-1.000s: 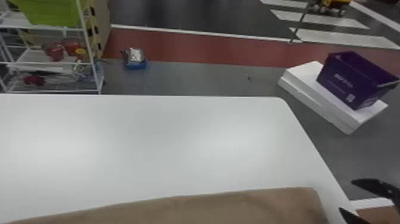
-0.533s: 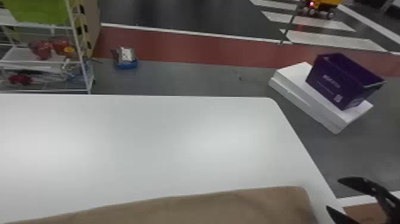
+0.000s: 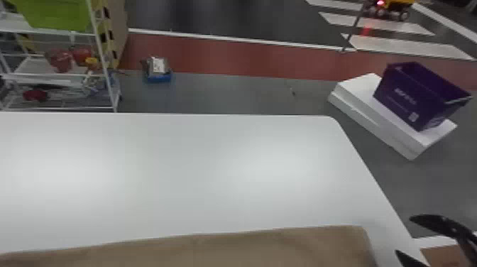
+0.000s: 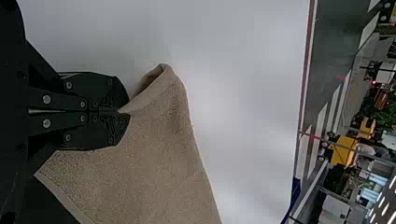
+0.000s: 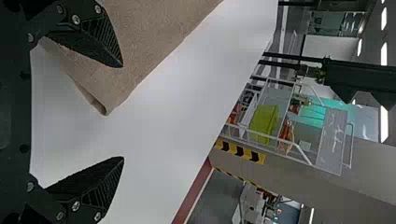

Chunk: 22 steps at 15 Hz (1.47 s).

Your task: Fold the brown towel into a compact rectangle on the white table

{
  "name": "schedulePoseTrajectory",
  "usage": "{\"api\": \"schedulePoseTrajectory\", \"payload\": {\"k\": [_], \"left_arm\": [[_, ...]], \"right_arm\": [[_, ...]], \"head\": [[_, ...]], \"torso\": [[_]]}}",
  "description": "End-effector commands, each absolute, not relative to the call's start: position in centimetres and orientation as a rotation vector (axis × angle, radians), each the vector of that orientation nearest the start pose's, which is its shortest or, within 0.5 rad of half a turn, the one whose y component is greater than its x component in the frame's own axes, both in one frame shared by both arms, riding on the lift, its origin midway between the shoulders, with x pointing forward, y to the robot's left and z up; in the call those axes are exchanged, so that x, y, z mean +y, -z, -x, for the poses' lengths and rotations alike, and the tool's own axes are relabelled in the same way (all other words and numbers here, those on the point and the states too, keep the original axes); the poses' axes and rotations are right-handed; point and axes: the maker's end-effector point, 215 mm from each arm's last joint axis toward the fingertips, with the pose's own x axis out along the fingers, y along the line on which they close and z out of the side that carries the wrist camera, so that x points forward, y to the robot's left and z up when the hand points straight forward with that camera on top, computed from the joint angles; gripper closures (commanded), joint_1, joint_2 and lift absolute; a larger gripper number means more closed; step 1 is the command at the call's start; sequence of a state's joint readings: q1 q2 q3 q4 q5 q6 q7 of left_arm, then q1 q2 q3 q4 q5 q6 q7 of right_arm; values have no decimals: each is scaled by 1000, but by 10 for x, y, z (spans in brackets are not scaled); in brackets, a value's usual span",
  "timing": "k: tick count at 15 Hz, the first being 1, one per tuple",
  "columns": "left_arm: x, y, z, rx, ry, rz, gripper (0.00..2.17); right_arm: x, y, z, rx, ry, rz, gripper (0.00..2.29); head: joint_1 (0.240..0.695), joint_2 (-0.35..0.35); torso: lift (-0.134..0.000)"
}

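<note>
Towel (image 3: 227, 250) on white tbl (image 3: 198, 170), along btm of head view, R end nr tbl's R edge. L gripper (image 4: 123, 112) clamped on towel's edge, cloth bunched up by the tips. R gripper (image 3: 404, 235) fingers spread, nr towel's R end; can't tell if touching. Past tbl: purple box (image 3: 408, 96) on white slabs (image 3: 383, 131), R side; rack (image 3: 103, 67) w/ green bin (image 3: 58, 14), L side.
</note>
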State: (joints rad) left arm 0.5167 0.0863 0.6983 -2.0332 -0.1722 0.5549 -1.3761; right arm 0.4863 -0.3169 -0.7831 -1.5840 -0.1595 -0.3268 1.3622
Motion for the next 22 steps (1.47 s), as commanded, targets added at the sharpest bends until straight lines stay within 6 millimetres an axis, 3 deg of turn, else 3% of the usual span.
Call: {"api": "schedulePoseTrajectory", "payload": {"k": [1, 5, 8, 10, 13, 15, 18, 22], "left_arm": [[407, 434, -287, 680, 545, 56, 2135], [457, 418, -315, 687, 472, 54, 2135], [484, 389, -335, 682, 421, 54, 2135], [475, 375, -331, 693, 448, 134, 2138], [410, 339, -321, 677, 533, 316, 2138], [343, 323, -308, 700, 597, 461, 2138], [265, 329, -293, 751, 708, 507, 2138], [190, 348, -290, 811, 804, 523, 2138]], "right_arm": [[-450, 381, -295, 230, -713, 377, 201], [-447, 381, -296, 226, -720, 376, 201], [-444, 380, -297, 218, -724, 383, 201], [-444, 380, -296, 217, -724, 386, 201], [-440, 382, -297, 215, -733, 385, 201], [-436, 382, -299, 211, -742, 384, 201], [-431, 384, -299, 208, -752, 385, 201], [-425, 387, -299, 212, -767, 383, 201]], "head": [[695, -180], [695, -62], [695, 19], [695, 50], [695, 46], [695, -13], [695, -182], [695, -350]], "torso": [[-123], [-123], [-123], [-123], [-123], [-123], [-123], [-123]]}}
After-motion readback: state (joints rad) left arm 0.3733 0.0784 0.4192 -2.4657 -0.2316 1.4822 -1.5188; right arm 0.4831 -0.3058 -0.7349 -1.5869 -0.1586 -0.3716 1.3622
